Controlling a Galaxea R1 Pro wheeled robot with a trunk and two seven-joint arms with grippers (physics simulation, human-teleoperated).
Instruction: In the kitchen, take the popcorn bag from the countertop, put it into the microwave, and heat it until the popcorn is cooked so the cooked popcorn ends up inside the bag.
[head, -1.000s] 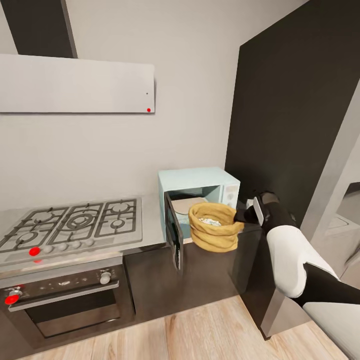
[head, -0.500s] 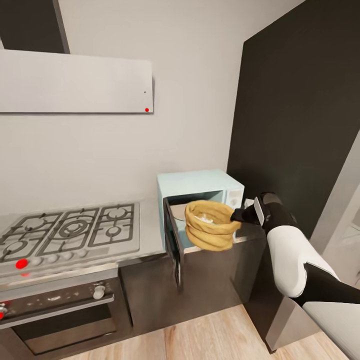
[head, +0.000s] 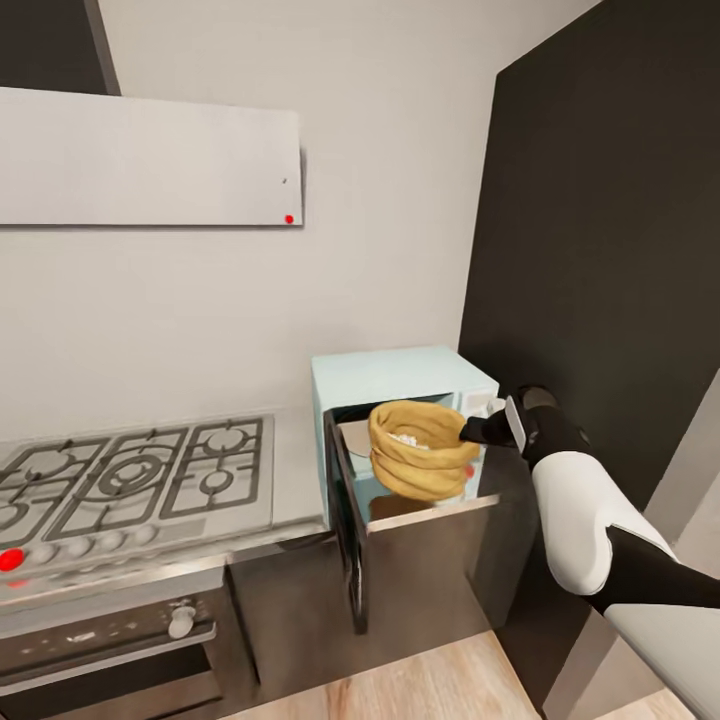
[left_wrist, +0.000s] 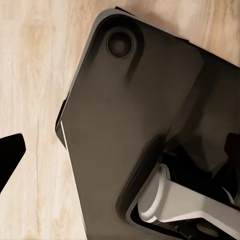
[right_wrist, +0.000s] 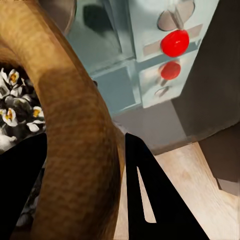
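While the right tool (head: 468, 432) pinches its rolled rim, the squat tan-brown crumpled paper popcorn bag (head: 420, 449) hangs at the mouth of the pale light-blue boxy microwave (head: 400, 385), white kernels (right_wrist: 15, 107) inside.

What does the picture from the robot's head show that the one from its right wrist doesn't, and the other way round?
The head view alone takes in the gas hob, the white hood, the microwave's open door and the robot's right arm. The right wrist view alone shows the microwave's two red knobs and single popcorn kernels up close. Both share the popcorn bag, held at its rim by the right pincer, in front of the pale blue microwave.
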